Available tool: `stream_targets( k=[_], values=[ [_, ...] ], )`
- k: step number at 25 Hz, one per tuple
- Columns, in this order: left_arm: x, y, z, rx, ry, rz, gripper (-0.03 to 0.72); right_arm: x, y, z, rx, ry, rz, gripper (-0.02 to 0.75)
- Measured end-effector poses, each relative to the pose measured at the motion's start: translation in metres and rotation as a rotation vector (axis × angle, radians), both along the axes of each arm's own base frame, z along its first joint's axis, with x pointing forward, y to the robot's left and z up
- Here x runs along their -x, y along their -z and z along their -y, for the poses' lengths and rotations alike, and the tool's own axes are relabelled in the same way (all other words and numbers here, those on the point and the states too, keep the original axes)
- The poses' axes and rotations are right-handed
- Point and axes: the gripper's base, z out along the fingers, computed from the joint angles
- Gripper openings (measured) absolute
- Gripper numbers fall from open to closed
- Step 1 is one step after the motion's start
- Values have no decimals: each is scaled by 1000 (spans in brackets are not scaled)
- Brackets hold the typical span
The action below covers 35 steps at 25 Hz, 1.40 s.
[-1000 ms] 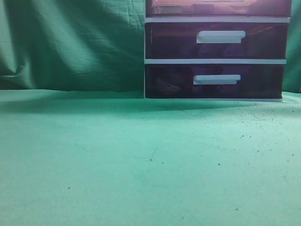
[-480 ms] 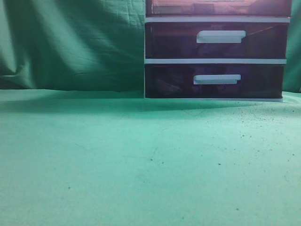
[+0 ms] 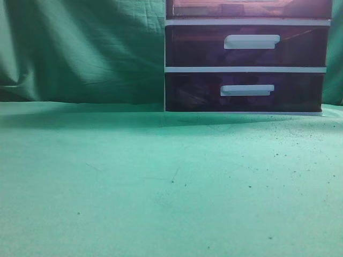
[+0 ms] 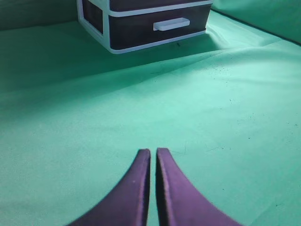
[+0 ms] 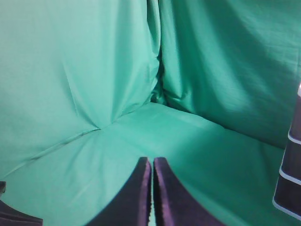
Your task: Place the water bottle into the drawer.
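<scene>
The white-framed chest (image 3: 245,69) stands at the back right of the green cloth. Its top pinkish-brown see-through drawer (image 3: 249,9) shows only as a strip at the upper edge of the exterior view and looks pushed in. The water bottle is not in any view. My left gripper (image 4: 153,151) is shut and empty, low over the cloth, well short of the chest (image 4: 141,23). My right gripper (image 5: 152,160) is shut and empty, facing the cloth backdrop, with the chest's edge (image 5: 289,188) at its far right. Neither gripper shows in the exterior view.
Two darker purple drawers with white handles, the middle one (image 3: 252,41) and the bottom one (image 3: 247,90), sit under the top drawer. Green cloth (image 3: 161,182) covers the table and hangs as a backdrop (image 3: 80,48). A dark part (image 5: 14,216) shows at the right wrist view's lower left.
</scene>
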Motion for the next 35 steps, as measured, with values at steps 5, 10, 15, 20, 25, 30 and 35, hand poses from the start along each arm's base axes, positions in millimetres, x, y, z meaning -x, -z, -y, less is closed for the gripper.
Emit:
stream_targets(
  k=[5, 10, 15, 20, 25, 30, 35],
  values=[
    [0, 0, 0, -3, -1, 0, 0, 0, 0, 0, 0, 0, 0, 0],
    [0, 0, 0, -3, -1, 0, 0, 0, 0, 0, 0, -2, 0, 0],
    [0, 0, 0, -3, -1, 0, 0, 0, 0, 0, 0, 0, 0, 0],
    [0, 0, 0, -3, -1, 0, 0, 7, -2, -6, -76, -96, -58, 0],
    [0, 0, 0, -3, -1, 0, 0, 27, 14, -20, -68, -342, -69, 0],
    [0, 0, 0, -3, -1, 0, 0, 45, 25, -26, -41, -558, -8, 0],
    [0, 0, 0, -4, -2, -2, 0, 60, 32, -27, 58, -750, 55, 0]
  ],
)
